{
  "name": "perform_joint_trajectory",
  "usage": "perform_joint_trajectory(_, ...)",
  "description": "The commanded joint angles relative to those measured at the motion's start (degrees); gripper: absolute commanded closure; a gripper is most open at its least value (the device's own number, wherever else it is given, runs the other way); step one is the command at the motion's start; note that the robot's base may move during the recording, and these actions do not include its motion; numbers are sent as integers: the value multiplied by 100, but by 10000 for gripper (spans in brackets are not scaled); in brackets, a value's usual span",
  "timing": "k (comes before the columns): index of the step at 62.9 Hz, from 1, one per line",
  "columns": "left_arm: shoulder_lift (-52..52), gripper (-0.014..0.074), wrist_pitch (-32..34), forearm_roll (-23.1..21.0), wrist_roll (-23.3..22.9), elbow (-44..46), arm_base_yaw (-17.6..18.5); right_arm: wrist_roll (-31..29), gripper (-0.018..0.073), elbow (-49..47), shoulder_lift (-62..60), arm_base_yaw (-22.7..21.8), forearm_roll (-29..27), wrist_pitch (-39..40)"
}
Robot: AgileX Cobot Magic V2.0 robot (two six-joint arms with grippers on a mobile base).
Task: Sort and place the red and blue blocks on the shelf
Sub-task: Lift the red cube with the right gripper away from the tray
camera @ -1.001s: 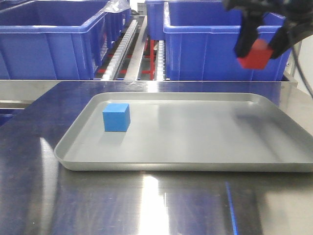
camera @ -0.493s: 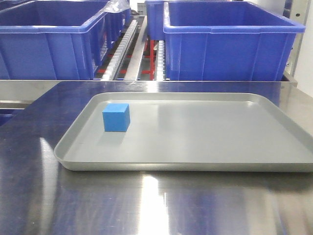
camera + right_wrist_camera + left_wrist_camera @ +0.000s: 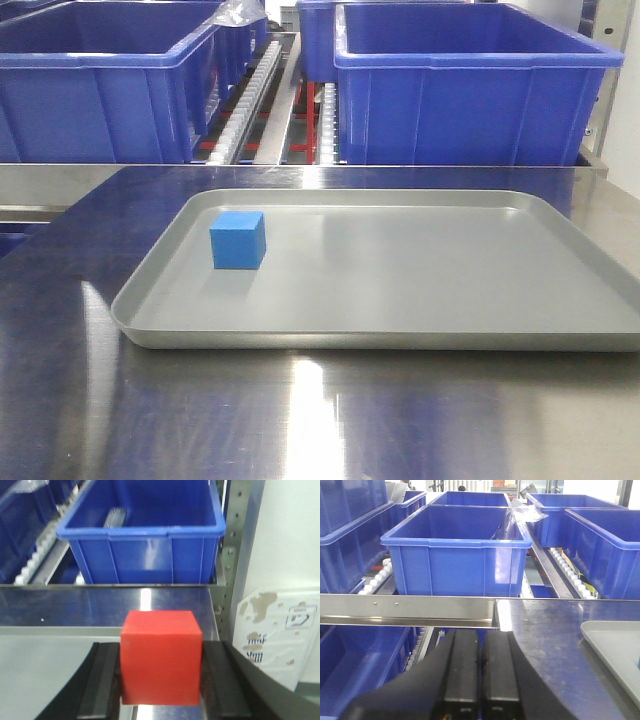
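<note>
Right gripper clamps red block squarely; best carried level toward bin at 12 o'clock, released only once low.

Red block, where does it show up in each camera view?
Front view: not in it; only the blue block sits on the tray.
Left wrist view: not in it.
Right wrist view: bottom centre, the red block gripped in the right claw.
Shared landmark: the tray, centre in the front view, right edge in the left wrist view, lower left in the right wrist view.
</note>
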State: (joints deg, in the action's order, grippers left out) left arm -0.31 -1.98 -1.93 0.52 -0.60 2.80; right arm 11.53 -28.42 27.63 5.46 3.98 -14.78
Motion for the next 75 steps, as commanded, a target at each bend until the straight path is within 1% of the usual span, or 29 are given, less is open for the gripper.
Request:
perform_joint_trajectory(1, -86, 460, 484, -33, 8, -141, 32, -50, 187, -1, -360, -42, 99, 536)
perform_joint_trajectory(12, -86, 460, 484, -33, 8, -141, 32, -50, 187, 196, -978, -42, 99, 545)
perform_joint_trajectory(21, -86, 460, 484, -33, 8, -141, 32, -50, 187, 223, -1237, -42, 99, 545)
perform_joint_trajectory(75, -86, 460, 484, -33, 8, -141, 32, -50, 187, 223, -1231, -42, 99, 534)
